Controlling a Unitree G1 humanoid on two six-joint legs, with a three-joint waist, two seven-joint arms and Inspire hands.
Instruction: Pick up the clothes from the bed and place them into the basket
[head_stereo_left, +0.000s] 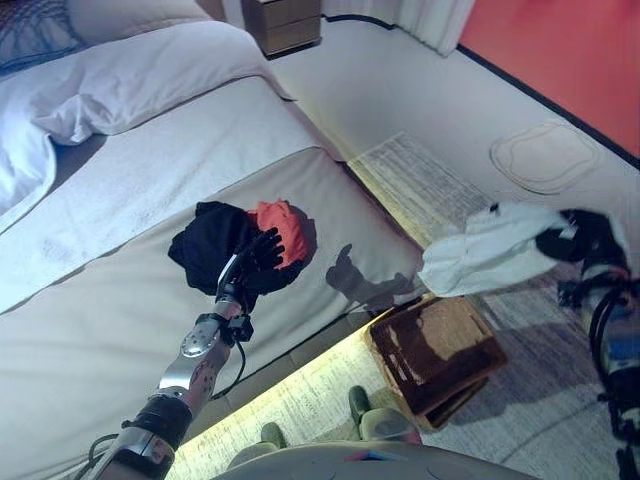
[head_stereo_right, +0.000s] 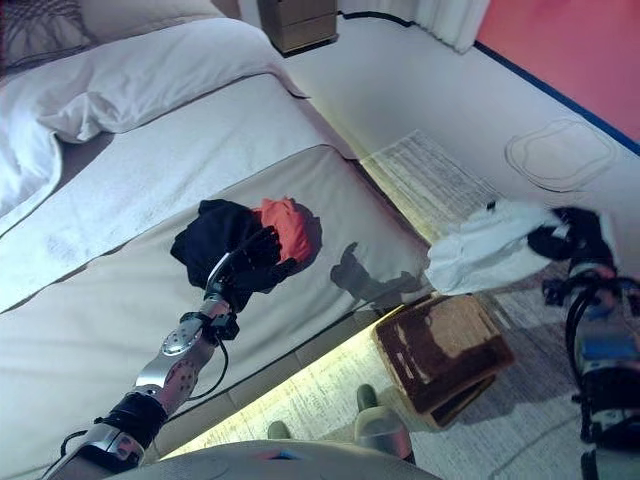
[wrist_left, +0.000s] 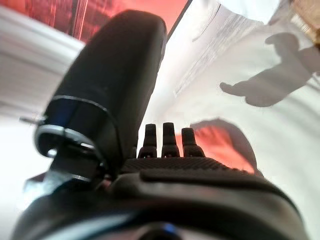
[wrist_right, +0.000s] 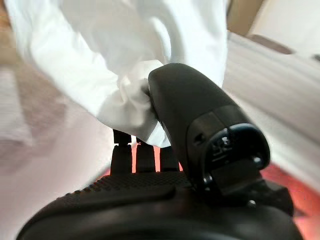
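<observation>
A black garment (head_stereo_left: 205, 245) and a red garment (head_stereo_left: 280, 225) lie bunched together on the beige bed (head_stereo_left: 120, 330). My left hand (head_stereo_left: 258, 252) hovers over them with its fingers (wrist_left: 170, 137) stretched out toward the red cloth (wrist_left: 225, 145), holding nothing. To the right, off the bed, my right hand (head_stereo_left: 578, 240) is shut on a white garment (head_stereo_left: 490, 255), its thumb pinching the cloth (wrist_right: 100, 65). The white cloth hangs in the air just above and behind the brown wicker basket (head_stereo_left: 480, 335), which stands on the floor beside the bed.
White pillows (head_stereo_left: 130, 75) lie at the head of the bed. A wooden nightstand (head_stereo_left: 285, 22) stands beyond it. A patterned rug (head_stereo_left: 420, 185) runs along the bedside, and a pale round mat (head_stereo_left: 545, 155) lies by the red wall (head_stereo_left: 560, 40).
</observation>
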